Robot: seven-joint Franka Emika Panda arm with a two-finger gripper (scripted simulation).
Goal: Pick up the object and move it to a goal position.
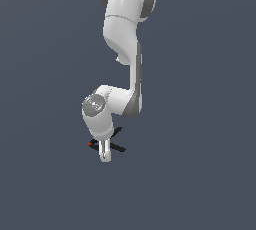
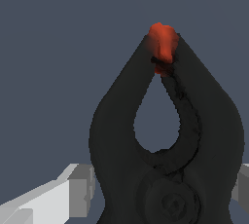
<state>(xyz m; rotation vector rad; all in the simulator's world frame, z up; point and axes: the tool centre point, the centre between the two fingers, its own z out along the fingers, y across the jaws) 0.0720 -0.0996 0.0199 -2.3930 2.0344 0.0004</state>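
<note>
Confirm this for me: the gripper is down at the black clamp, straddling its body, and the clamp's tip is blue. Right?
Not quite. The gripper is down at the black clamp, with a finger on either side of its body, but the tip is red-orange, not blue. The wrist view shows it plainly; the exterior view shows a red speck at the clamp's end too.

One clamp [image 2: 165,145], one hand [image 1: 105,157]

text: none readable | labels: none | numbers: none | signs: none
</note>
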